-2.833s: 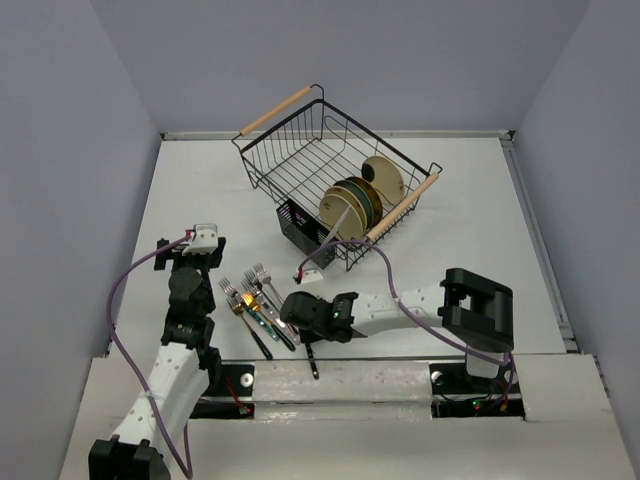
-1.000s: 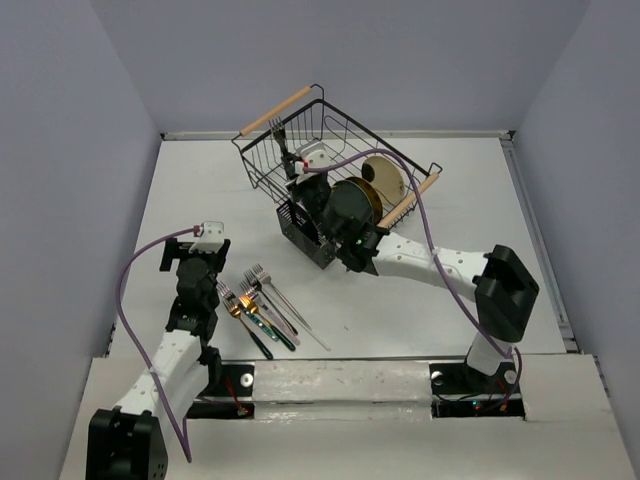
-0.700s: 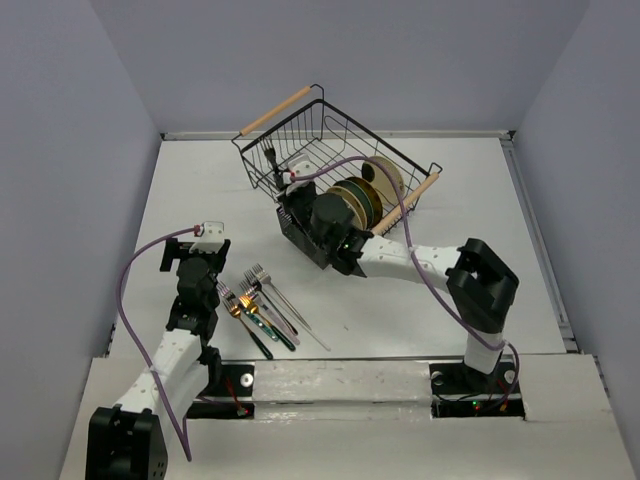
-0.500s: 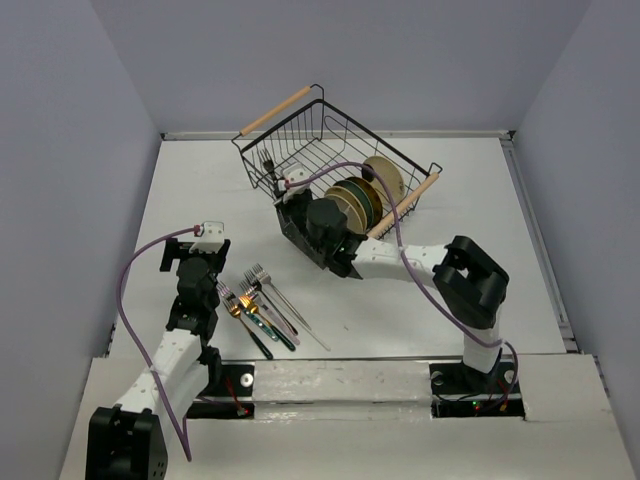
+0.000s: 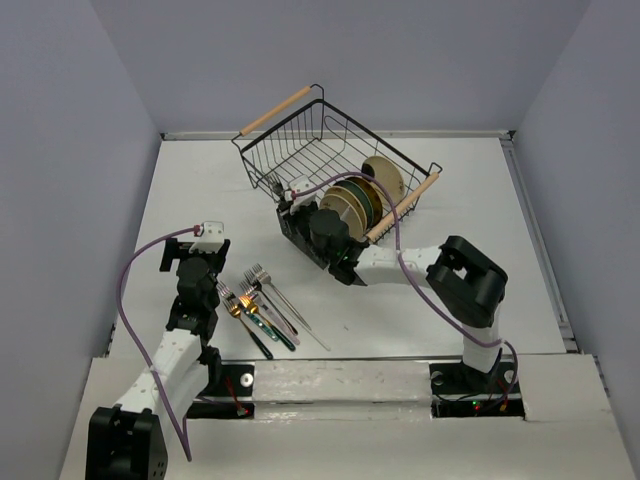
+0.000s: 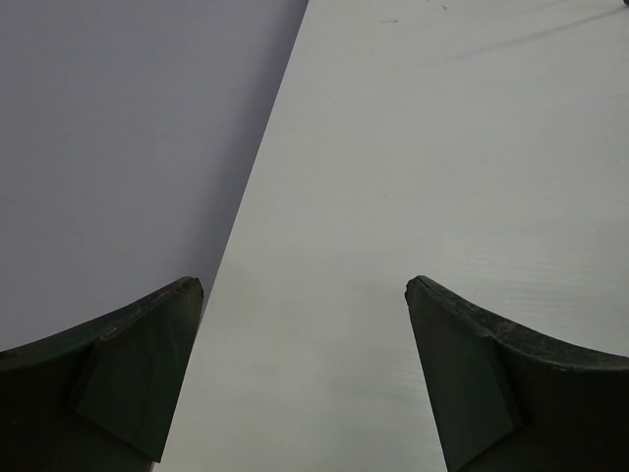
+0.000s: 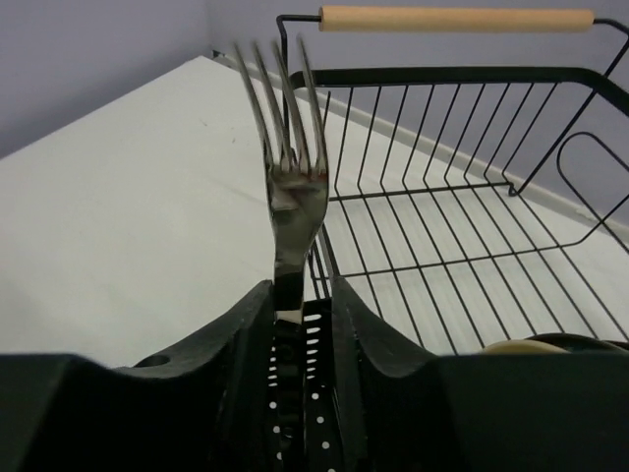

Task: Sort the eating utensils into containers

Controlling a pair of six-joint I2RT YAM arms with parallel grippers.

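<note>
A silver fork [image 7: 287,167] stands upright, tines up, with its handle down in the black slotted caddy [image 7: 320,339]. My right gripper [image 7: 303,285] straddles the handle. The fork rests against the left finger, and a narrow gap shows to the right finger. In the top view the caddy [image 5: 300,238] hangs on the wire basket's near corner, with the right gripper [image 5: 286,200] above it and the fork head [image 5: 275,185] poking up. Several more forks [image 5: 258,312] lie on the table, some gold-headed, one with a teal handle. My left gripper [image 5: 188,252] [image 6: 305,295] is open and empty to their left.
The black wire basket [image 5: 300,150] with wooden handles [image 7: 457,18] stands behind the caddy, with round plates [image 5: 355,205] upright in it. The left wall runs close beside the left gripper. The right arm's purple cable arcs over the plates.
The right arm carried the fork up from the table to above the caddy, then lowered it steadily into the caddy. The left arm barely moved.
</note>
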